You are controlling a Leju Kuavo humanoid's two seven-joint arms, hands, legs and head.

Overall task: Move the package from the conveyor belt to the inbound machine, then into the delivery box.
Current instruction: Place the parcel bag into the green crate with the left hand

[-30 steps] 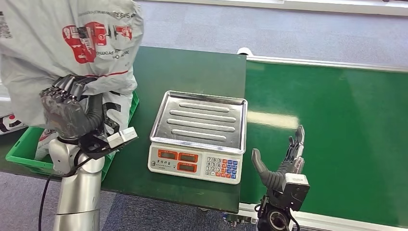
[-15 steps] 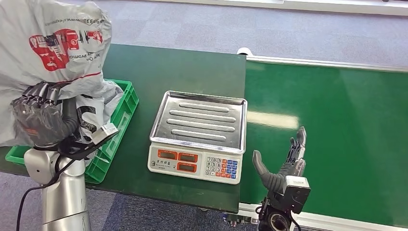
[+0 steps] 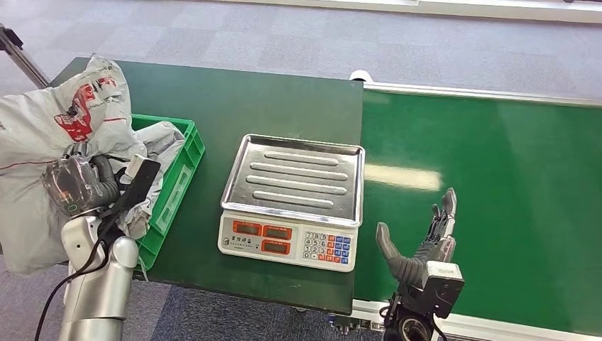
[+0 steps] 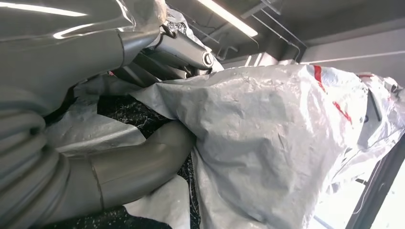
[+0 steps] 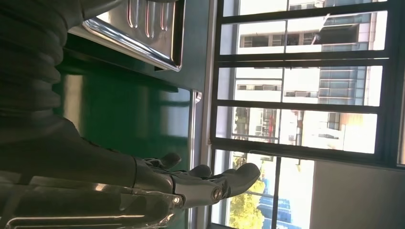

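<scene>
Grey packages, one green crate [image 3: 174, 181], one scale [image 3: 292, 199]: the left hand [image 3: 74, 185] grips one package at frame left, now lowered over the crate versus earlier, right hand [image 3: 419, 245] spread wide, empty, lower right.

The left arm [image 3: 96, 284] is showing as a smooth silver tube swelling into a rounded joint, with a thin black cable trailing down beside it. The left hand [image 3: 78, 186] is appearing dark grey, a flat black plate edged in white jutting from its wrist. The right hand [image 3: 419, 245] is showing a thick grey thumb, slim dark fingers [image 5: 229, 177] and a boxy grey wrist block bearing a small white label. A grey ribbed cover [image 4: 24, 162] is wrapping each thumb base.
</scene>
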